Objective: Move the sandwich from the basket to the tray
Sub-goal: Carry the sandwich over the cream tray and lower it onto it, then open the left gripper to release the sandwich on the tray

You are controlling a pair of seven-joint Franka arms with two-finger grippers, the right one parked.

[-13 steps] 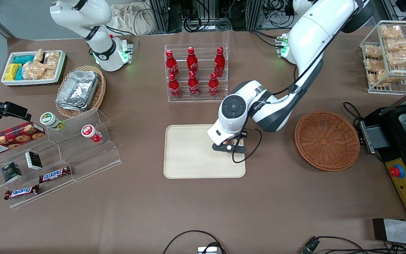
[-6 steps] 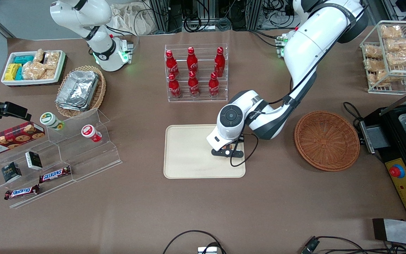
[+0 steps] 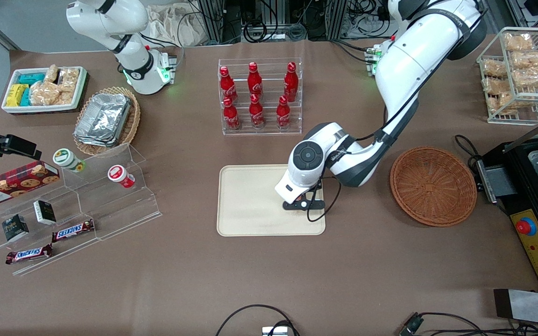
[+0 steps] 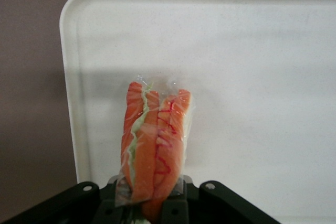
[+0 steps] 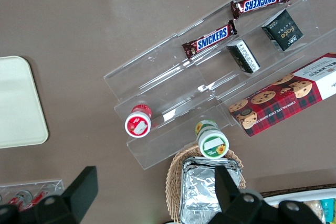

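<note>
Your left arm's black two-finger gripper (image 4: 153, 205) is clamped on the wrapped long, narrow sandwich (image 4: 155, 148), which hangs just above the flat cream-beige rectangular tray (image 3: 250, 205), near the rim at the working arm's end. The round reddish-brown woven wicker basket (image 3: 432, 185) stands empty beside the tray. Expect two risks: release from this height may let the sandwich topple (it hangs on a narrow edge), and its closeness to the rim may let it land partly off the tray.
</note>
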